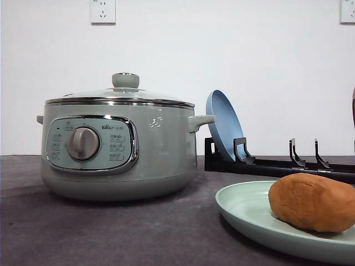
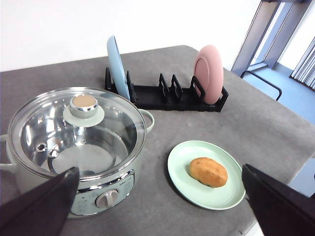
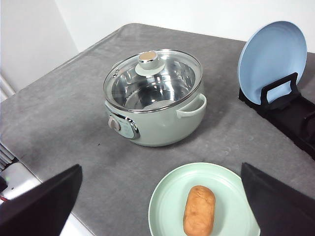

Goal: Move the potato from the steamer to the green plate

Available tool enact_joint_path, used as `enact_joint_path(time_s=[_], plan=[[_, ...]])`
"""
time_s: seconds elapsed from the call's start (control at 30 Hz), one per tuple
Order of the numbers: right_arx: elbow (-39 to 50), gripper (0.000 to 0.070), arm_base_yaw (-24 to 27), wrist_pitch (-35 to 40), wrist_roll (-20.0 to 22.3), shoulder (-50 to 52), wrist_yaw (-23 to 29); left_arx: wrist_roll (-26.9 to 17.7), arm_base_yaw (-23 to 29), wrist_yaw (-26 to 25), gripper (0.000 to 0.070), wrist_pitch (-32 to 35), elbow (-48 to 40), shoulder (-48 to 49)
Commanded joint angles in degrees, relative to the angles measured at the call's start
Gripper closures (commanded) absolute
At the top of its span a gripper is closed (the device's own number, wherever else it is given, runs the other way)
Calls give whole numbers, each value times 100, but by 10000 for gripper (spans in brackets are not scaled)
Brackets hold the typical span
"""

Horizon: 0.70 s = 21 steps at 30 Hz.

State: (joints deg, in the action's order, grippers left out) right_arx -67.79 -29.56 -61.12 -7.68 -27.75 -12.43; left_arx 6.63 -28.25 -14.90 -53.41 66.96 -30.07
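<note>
The orange-brown potato [image 1: 313, 202] [image 2: 208, 172] [image 3: 199, 210] lies on the pale green plate [image 1: 244, 206] [image 2: 183, 160] [image 3: 167, 204], at the table's front right. The sage-green steamer [image 1: 161, 149] [image 2: 123, 189] [image 3: 157, 123] stands to the plate's left with its glass lid [image 2: 74, 132] on; through the glass its bowl looks bare. My left gripper [image 2: 159, 168] hangs high above the steamer and plate, fingers [image 2: 44, 206] spread wide, holding nothing. My right gripper [image 3: 161, 166] is also high over the plate, fingers [image 3: 275, 201] wide apart and holding nothing.
A black dish rack [image 1: 277, 165] [image 2: 162, 96] stands behind the plate, with a blue plate [image 1: 222, 124] [image 2: 117, 66] [image 3: 272, 59] upright at its left end and a pink plate [image 2: 208, 78] at its right end. The table edge runs close to the green plate's front.
</note>
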Motion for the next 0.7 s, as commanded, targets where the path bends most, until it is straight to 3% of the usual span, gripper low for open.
enact_joint_path(time_s=[0.0,0.13,0.17,0.2,0.23,0.27,0.3,0.33,0.37,0.67], plan=[[-79,48,-31,25,59,-21,-24,-1,-26,-19,25,72,48,-10],[-79,47,-31,23,46,-21,-24,7,-26,-20,32,70,48,-12],[-79,48,-31,21,39,-21,-24,7,-26,-20,69,63,48,-12],[-79,57,-31,21,36,-21,-23,5,-26,-20,191,43,48,-12],[-79,123,-31,21,25,-21,-22,-6,-26,-20,368,16,48,-14],[-79,267,-31,20,17,-21,-22,-20,-26,-20,600,-11,48,-18],[-79,470,-31,20,17,-21,-22,-17,-26,-17,681,-33,48,-21],[-79,637,-31,22,19,-21,-19,-14,-26,-14,686,-46,48,-22],[-79,699,-31,30,20,-21,-17,-15,-26,-13,699,-55,48,-24],[-81,696,-31,205,24,-21,42,-11,-26,-13,700,-96,48,-21]])
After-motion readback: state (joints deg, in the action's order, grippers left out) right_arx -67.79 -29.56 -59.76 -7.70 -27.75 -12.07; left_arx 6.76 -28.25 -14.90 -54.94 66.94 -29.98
